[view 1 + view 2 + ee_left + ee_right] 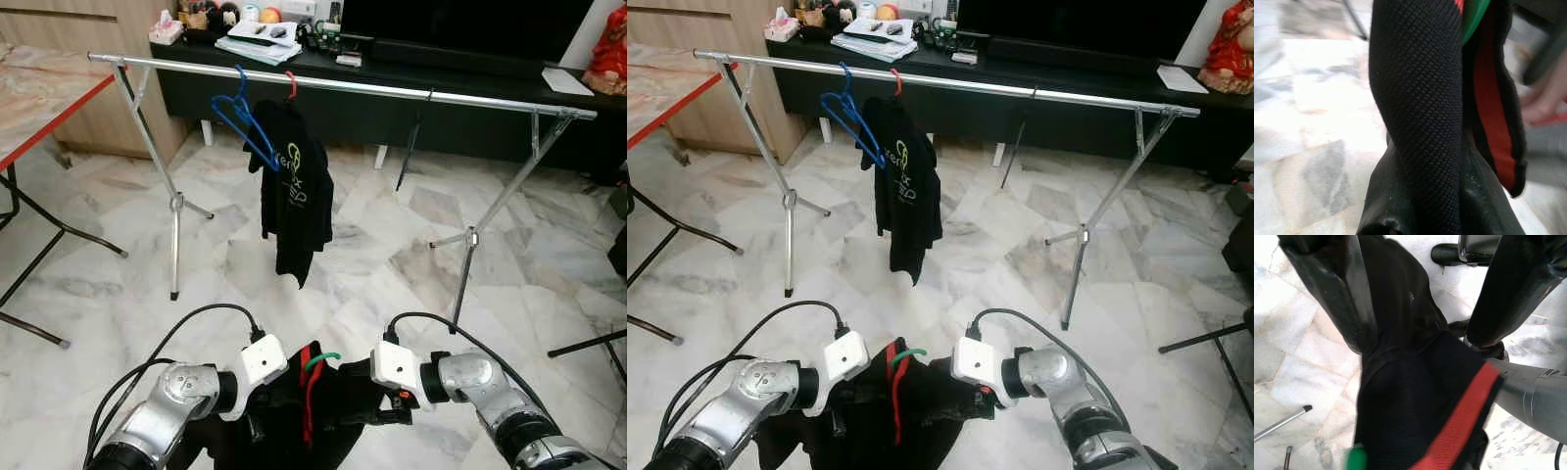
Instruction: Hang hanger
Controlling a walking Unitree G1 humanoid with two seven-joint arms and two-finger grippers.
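White-grey marble floor (353, 284). A silver clothes rail (392, 90) on tripod legs spans the room; a dark cabinet (470, 69) stands behind it with papers and small items on top. Edge of a red-trimmed desk (39, 108) beyond the left arm.

On the rail, well ahead of both tools: an empty blue hanger (240, 117), and just beside it a black shirt (294, 186) with a green logo, hung on a red hook.

Left tool (257, 423) and right tool (397, 411) are low and close to the body, facing each other. Between them hangs a black garment (313, 431) with a red stripe. The green hanger (319, 360) has its hook standing up out of the garment's top, midway between the two tools.

Left tool: the wrist camera has black mesh fabric pressed against the finger; whether it is clamped, cannot tell.

Right tool: fingers (1347, 298) spread wide in the wrist camera, garment lying between them without being pinched.
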